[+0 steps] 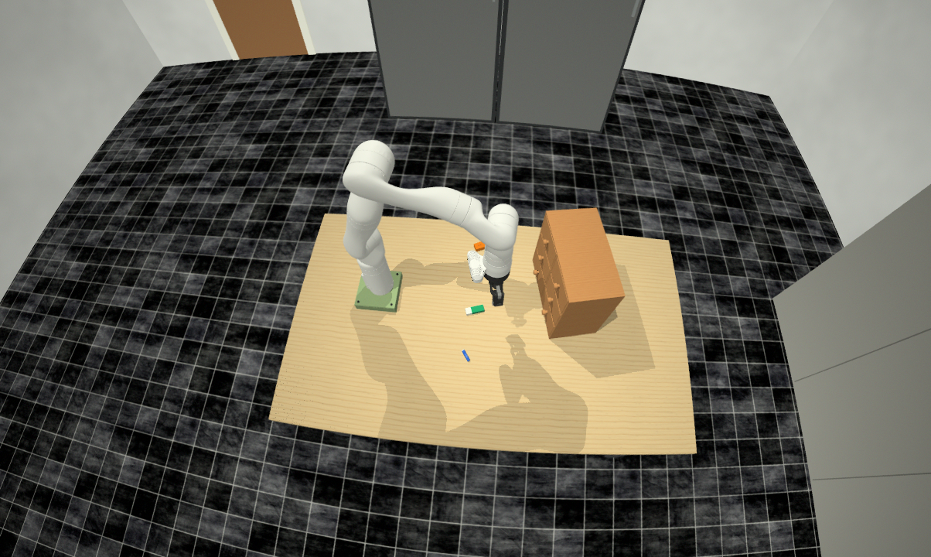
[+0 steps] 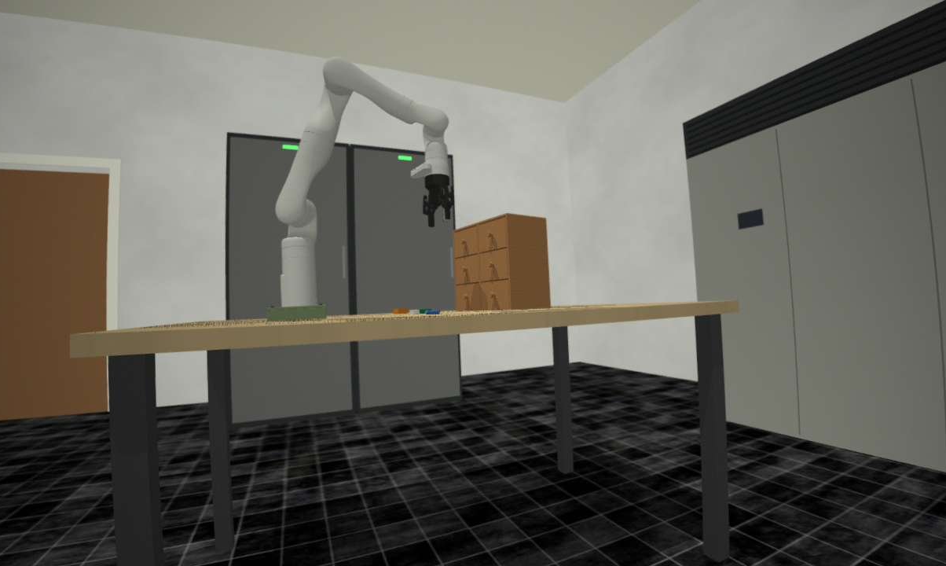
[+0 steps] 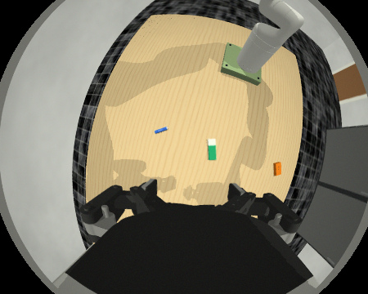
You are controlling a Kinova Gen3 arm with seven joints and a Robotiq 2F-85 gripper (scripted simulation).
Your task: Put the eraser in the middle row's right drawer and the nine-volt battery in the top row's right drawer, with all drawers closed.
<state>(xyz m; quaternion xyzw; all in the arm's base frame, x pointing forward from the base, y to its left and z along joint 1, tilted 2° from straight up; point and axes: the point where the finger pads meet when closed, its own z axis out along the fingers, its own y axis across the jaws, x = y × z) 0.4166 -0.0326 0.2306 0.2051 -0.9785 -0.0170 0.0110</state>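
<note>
The green and white eraser (image 1: 478,309) (image 2: 424,310) (image 3: 212,152) lies flat on the table. An orange block (image 1: 479,245) (image 2: 400,310) (image 3: 277,168), seemingly the nine-volt battery, lies near the table's back edge. The brown chest (image 1: 583,256) (image 2: 529,260) stands upright, its knobbed fronts facing the arm's base. Its right top drawer (image 2: 502,234) and right middle drawer (image 2: 502,262) look pushed in, as do the others. My gripper (image 1: 498,302) (image 2: 439,220) (image 3: 192,189) is open and empty, pointing down high above the table, between eraser and chest. The chest is not visible in the wrist view.
A small blue cylinder (image 1: 465,356) (image 2: 432,311) (image 3: 161,130) lies on the table (image 1: 316,387) (image 2: 181,337) (image 3: 184,94), nearer its front edge than the eraser. The arm's green base plate (image 1: 378,305) (image 2: 296,312) (image 3: 231,57) stands at the far side from the chest.
</note>
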